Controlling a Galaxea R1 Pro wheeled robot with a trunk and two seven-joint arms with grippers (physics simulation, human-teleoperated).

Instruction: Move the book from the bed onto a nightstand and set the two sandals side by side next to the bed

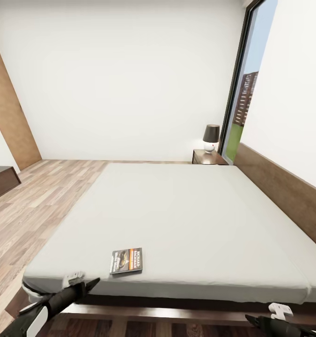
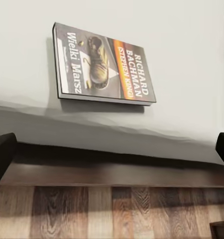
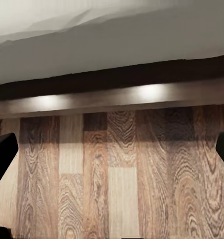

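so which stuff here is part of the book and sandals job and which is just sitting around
Part of the job:
- book, lying near the bed's side edge
- bed
- nightstand at the far corner
- left gripper, nearest the book

Just there:
- lamp on the nightstand
- door
- window
- low cabinet

Grey-beige mattress [image 1: 186, 215], dark wood frame.
Book [image 1: 126, 260] near mattress front edge: dark cover w/ orange band, white lettering. Floor [image 1: 31, 206] light brown planks; walls white; lamp [image 1: 210, 137] dark shade, white base.

Open mattress [image 1: 186, 210] all round book [image 1: 126, 260]; bed frame edge [image 1: 176, 306] seemingly sole barrier below.
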